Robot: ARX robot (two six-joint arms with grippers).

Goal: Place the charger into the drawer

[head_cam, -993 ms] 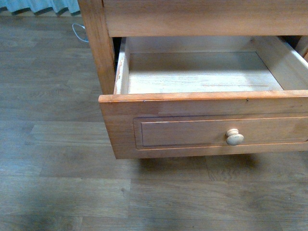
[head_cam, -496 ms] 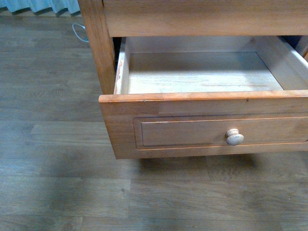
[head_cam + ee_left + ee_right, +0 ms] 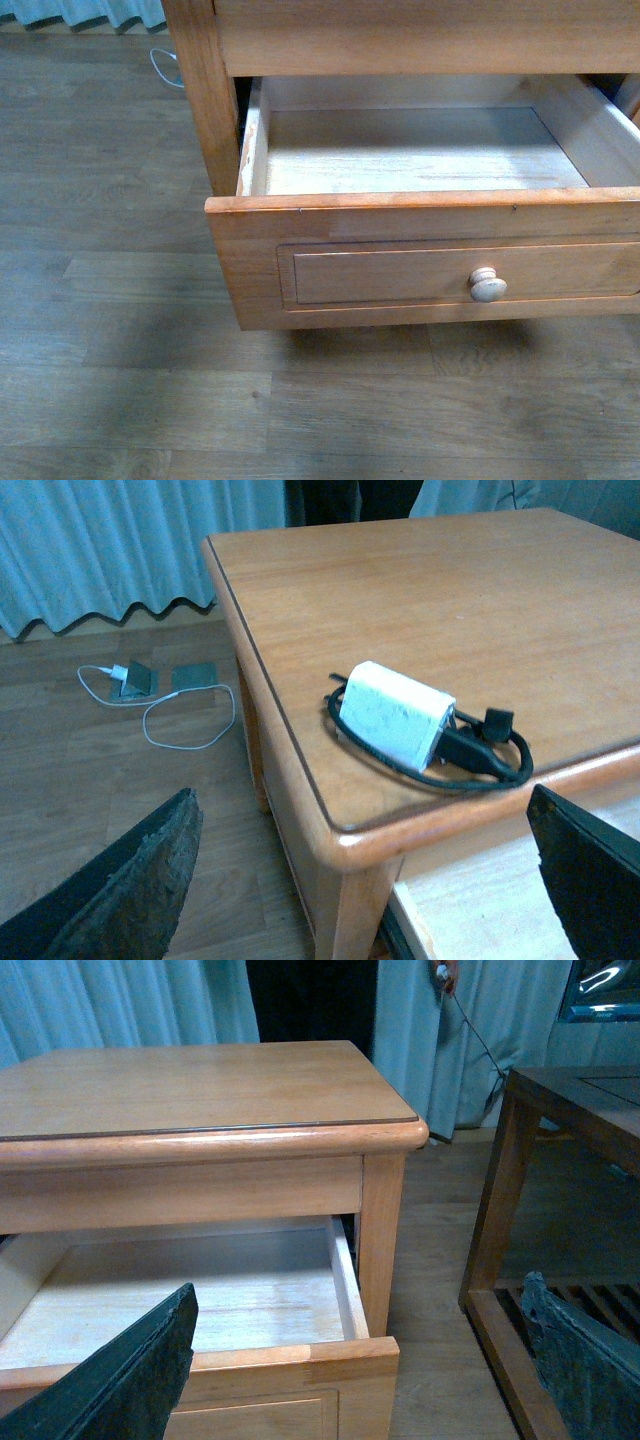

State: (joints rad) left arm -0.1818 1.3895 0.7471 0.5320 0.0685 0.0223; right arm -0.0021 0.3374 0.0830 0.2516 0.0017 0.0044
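the charger [image 3: 392,712] lies on the cabinet top [image 3: 430,585], above the open drawer [image 3: 400,215].

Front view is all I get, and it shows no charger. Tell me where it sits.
Observer: The charger lies on the cabinet top, near a front corner, above the open drawer.
Operator: Report the left tool.
Observer: Left tool is open and empty, facing the charger without touching it.
Operator: Now the right one.
Observer: Right tool is open and empty, facing the drawer.
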